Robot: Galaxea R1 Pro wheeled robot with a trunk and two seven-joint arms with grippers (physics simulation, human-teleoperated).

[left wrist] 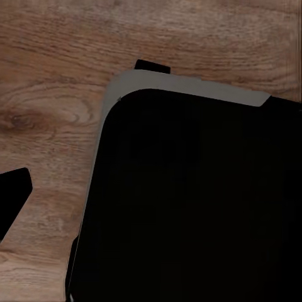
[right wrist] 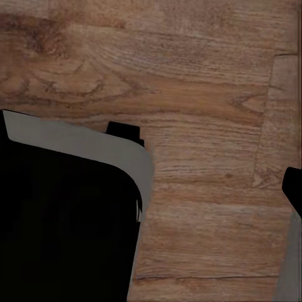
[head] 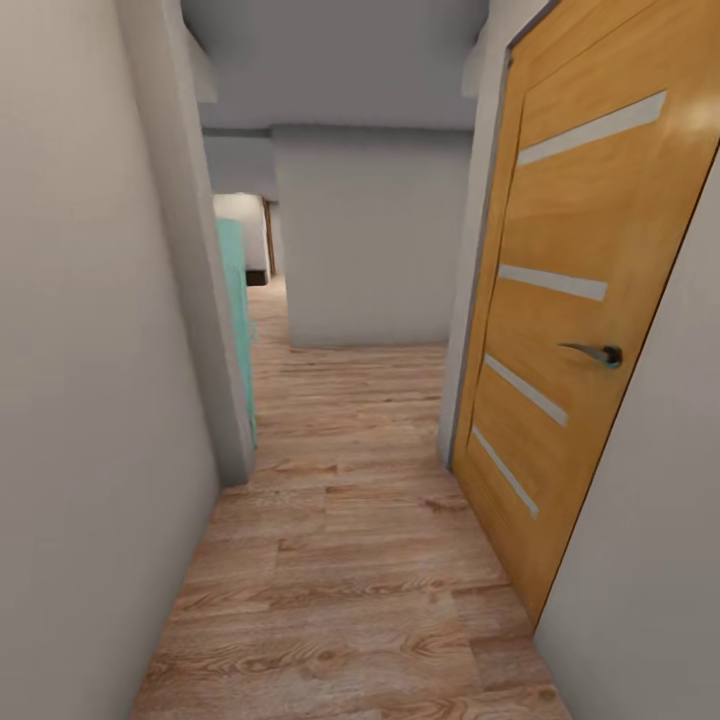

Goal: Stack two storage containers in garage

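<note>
Nearest you, both wrist views look down on light wood plank floor (left wrist: pixel 56 94) with a black, grey-edged part of the robot (left wrist: pixel 189 201) over it; that same black body (right wrist: pixel 63 226) covers the near corner of the right wrist view. A dark tip (left wrist: pixel 12 195) shows at one edge of the left wrist view and another (right wrist: pixel 294 189) at an edge of the right, but you cannot tell from these how wide either pincer stands, or whether it holds anything. In the head view the plank floor (head: pixel 350 560) runs ahead along a narrow corridor. A pale wall (head: pixel 90 400) bounds its left side. On the right stands a wooden door (head: pixel 580 330) with pale horizontal strips and a dark lever handle (head: pixel 598 352). Farther on, a turquoise panel (head: pixel 236 320) shows past the left wall's corner. The corridor ends at a grey wall (head: pixel 370 240), with an opening (head: pixel 250 240) to its left. No container appears in these views.
</note>
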